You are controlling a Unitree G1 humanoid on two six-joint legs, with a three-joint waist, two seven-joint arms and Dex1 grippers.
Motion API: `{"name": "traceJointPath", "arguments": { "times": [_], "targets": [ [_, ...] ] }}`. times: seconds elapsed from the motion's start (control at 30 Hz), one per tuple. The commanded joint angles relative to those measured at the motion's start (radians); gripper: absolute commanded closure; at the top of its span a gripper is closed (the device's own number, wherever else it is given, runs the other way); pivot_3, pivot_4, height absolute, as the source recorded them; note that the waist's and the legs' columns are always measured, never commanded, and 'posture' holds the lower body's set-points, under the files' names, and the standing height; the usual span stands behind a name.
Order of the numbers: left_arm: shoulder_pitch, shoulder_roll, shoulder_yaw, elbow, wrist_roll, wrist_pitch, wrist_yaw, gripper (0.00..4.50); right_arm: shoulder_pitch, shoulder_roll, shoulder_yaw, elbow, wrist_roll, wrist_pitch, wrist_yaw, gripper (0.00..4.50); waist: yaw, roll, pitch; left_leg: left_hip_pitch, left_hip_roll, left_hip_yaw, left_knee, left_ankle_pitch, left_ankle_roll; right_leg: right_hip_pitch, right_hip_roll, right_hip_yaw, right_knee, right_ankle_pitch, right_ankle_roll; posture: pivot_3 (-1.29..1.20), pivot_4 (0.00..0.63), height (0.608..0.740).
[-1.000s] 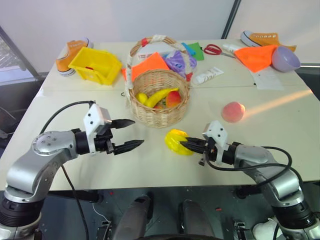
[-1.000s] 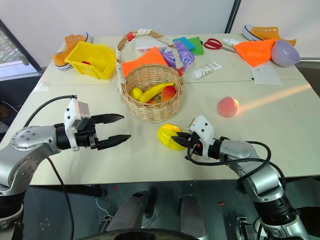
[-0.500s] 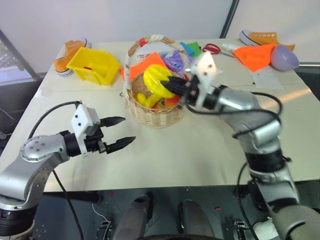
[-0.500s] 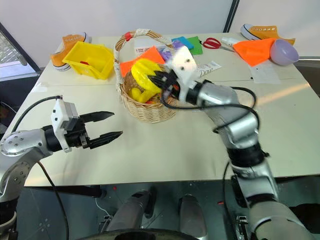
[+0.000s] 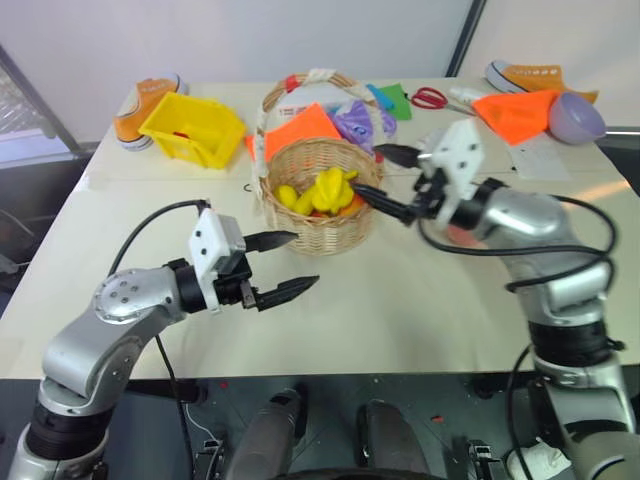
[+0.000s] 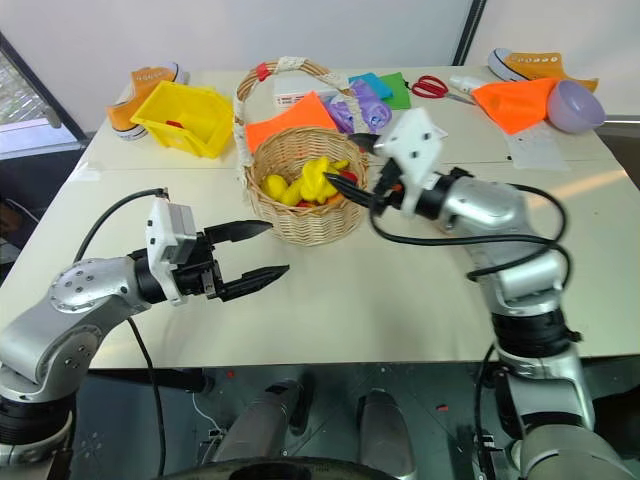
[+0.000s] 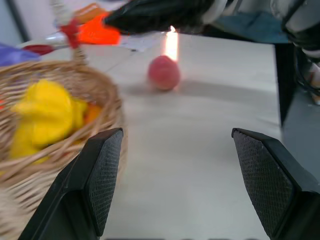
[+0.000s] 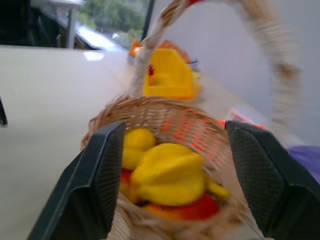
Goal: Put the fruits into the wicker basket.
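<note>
The wicker basket (image 5: 312,228) stands mid-table with its taped handle arching over it. Inside lies the ribbed yellow fruit (image 5: 329,188) on top of other yellow and red-orange fruits (image 8: 192,210). My right gripper (image 5: 366,168) hangs open just to the right of the basket's rim, nothing between its fingers. The pink-orange peach (image 7: 164,73) sits on the table right of the basket, largely hidden behind my right arm in the head views. My left gripper (image 5: 307,259) is open and empty, in front of the basket and slightly left of it.
A yellow bin (image 5: 192,128) stands back left beside an orange shoe (image 5: 140,100). Behind the basket lie an orange cloth (image 5: 300,128) and purple plastic. Scissors (image 5: 428,98), another orange cloth (image 5: 515,110), a purple bowl (image 5: 577,117) and a shoe fill the back right.
My right gripper lifted the ribbed yellow fruit from the table over the basket and opened; the fruit now lies in the basket. My left gripper shifted slightly toward the basket.
</note>
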Motion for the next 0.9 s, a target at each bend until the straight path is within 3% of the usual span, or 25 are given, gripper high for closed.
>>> {"name": "traceJointPath", "arguments": {
  "times": [0.03,0.07,0.13,0.33,0.53,0.8,0.9],
  "targets": [
    [-0.032,-0.016,-0.052,0.003,0.038,-0.027,0.008,0.78,0.084,-0.069,-0.081,0.069,-0.028,0.017,-0.005,1.21,0.0,0.0,0.0,0.0,0.0,0.0,0.0,0.0,0.0,0.001,0.0,0.0,0.0,0.0,0.0,0.0,0.15,0.74],
    [-0.039,-0.022,-0.068,0.011,0.05,-0.032,0.005,0.78,0.108,-0.08,-0.081,0.111,-0.057,0.001,-0.021,0.66,-0.001,0.0,0.0,0.0,0.0,0.001,0.0,0.0,0.0,0.002,0.0,0.0,0.0,0.0,0.0,0.0,0.15,0.74],
    [-0.053,-0.04,-0.103,0.024,0.069,-0.035,0.008,0.78,0.151,-0.092,-0.065,0.212,-0.135,-0.063,-0.056,0.06,-0.004,0.0,0.0,0.0,0.0,0.001,0.0,0.0,0.0,0.003,0.0,0.001,0.0,0.0,-0.001,0.0,0.15,0.74],
    [-0.057,-0.066,-0.149,0.03,0.114,-0.055,0.014,0.78,0.12,-0.054,-0.025,0.463,-0.271,-0.203,-0.158,0.06,-0.014,0.002,0.001,0.0,0.001,0.002,0.0,0.002,0.002,0.002,0.0,0.001,0.0,0.0,-0.001,0.0,0.15,0.74],
    [-0.04,-0.069,-0.145,0.019,0.115,-0.058,0.017,0.78,0.066,-0.019,-0.017,0.663,-0.311,-0.253,-0.19,0.06,-0.019,0.001,0.0,0.0,0.001,0.002,0.001,0.002,0.002,0.004,0.001,0.001,0.0,0.0,0.0,0.0,0.15,0.74],
    [-0.037,-0.066,-0.139,0.018,0.111,-0.061,0.015,0.78,0.058,-0.005,-0.015,0.74,-0.362,-0.309,-0.231,0.06,-0.024,0.001,0.0,0.002,0.001,0.001,0.001,0.002,0.002,0.005,0.001,0.001,0.0,0.0,0.0,0.0,0.15,0.74],
    [-0.036,-0.066,-0.139,0.019,0.112,-0.063,0.013,0.78,0.057,0.002,-0.032,0.733,-0.353,-0.312,-0.243,0.85,-0.025,0.002,0.0,0.002,0.001,0.001,0.001,0.002,0.002,0.005,0.001,0.001,0.0,0.0,0.0,0.0,0.15,0.74]
  ]
}}
